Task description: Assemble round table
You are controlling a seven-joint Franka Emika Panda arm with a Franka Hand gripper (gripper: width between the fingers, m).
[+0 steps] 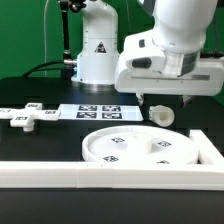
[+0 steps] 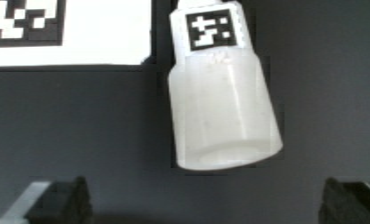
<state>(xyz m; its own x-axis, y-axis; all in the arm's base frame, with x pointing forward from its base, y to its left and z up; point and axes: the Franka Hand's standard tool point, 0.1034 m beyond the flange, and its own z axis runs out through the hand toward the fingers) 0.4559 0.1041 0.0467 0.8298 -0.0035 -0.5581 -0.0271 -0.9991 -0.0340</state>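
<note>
The two black fingers [image 2: 61, 205] stand wide apart, holding nothing, above the short thick white plastic cylinder post [image 2: 223, 110], which rests on the black surface [image 2: 93, 130] just beside the flat white marker board [image 2: 57, 35] and near the large rimmed white plastic round disc [image 1: 105, 155].

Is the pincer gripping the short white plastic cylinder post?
No, the pincer is open, its fingers wide apart, and the short white plastic cylinder post touches neither.
</note>
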